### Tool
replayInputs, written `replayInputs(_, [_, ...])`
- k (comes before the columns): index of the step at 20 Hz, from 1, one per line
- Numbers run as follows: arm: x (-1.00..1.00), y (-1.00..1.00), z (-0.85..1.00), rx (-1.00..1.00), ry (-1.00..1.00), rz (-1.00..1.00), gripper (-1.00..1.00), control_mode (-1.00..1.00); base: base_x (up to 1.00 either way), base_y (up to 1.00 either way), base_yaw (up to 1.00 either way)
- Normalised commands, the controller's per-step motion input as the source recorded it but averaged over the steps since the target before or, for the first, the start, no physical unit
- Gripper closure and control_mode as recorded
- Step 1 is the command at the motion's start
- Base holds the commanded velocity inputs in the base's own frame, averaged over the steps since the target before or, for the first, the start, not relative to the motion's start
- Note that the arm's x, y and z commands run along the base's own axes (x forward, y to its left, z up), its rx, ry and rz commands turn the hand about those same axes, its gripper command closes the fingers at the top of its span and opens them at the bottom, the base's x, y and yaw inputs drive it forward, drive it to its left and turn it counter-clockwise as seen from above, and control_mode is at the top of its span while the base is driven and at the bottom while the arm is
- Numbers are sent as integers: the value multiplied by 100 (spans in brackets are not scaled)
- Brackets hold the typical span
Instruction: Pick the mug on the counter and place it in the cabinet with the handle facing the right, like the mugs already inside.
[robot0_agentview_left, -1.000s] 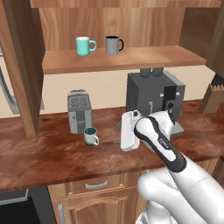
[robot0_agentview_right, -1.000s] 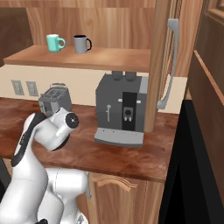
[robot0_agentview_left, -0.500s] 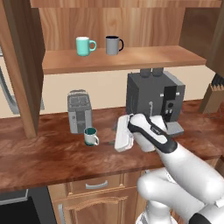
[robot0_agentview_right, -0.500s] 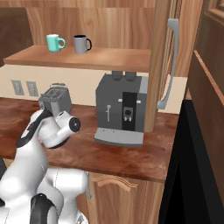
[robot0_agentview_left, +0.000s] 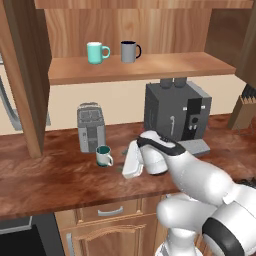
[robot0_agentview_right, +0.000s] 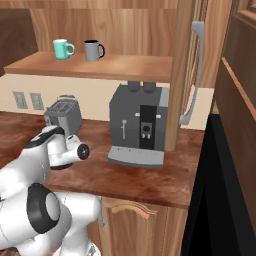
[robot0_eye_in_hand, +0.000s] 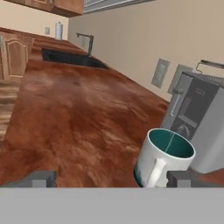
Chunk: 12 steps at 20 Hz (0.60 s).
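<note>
Nearest the base, the white arm bends low over the counter (robot0_agentview_left: 55, 175), a long dark reddish-brown worktop above lighter drawers. The gripper (robot0_agentview_left: 129, 161) hangs just above the wood with its white hand turned toward nine o'clock, and its jaws stand spread wide with nothing between them. In the hand view the two dark fingertips (robot0_eye_in_hand: 41, 178) sit far apart at the lower edge.

Just beyond the gripper, at about nine o'clock from it in the left base view, the mug (robot0_agentview_left: 103, 156) stands upright on the counter, near the fingers but apart from them. It is whitish with a dark teal inside and a teal-shaded base. In the hand view the mug (robot0_eye_in_hand: 164, 158) sits at about five o'clock, close to the right fingertip, and the handle (robot0_eye_in_hand: 155, 173) faces the camera.

Behind the mug, touching or almost touching it, is a grey toaster (robot0_agentview_left: 90, 127). At three o'clock from the toaster a dark coffee machine (robot0_agentview_left: 176, 113) stands on the counter, and further on, at the right edge, a knife block (robot0_agentview_left: 245, 106).

Farthest back and higher, the cabinet (robot0_agentview_left: 145, 67) stands open, its flat wooden shelf bearing a mint mug (robot0_agentview_left: 96, 52) and a grey mug (robot0_agentview_left: 129, 51) side by side, both handles pointing to three o'clock.
</note>
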Motion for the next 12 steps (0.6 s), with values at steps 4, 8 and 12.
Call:
replayInputs(4, [21, 18, -24, 3, 0, -6, -100, -100, 0, 0, 0])
replayInputs(8, [17, 8, -9, 2, 0, -6, -100, -100, 0, 0, 0])
replayInputs(12, [9, 1, -5, 2, 0, -6, -100, -100, 0, 0, 0])
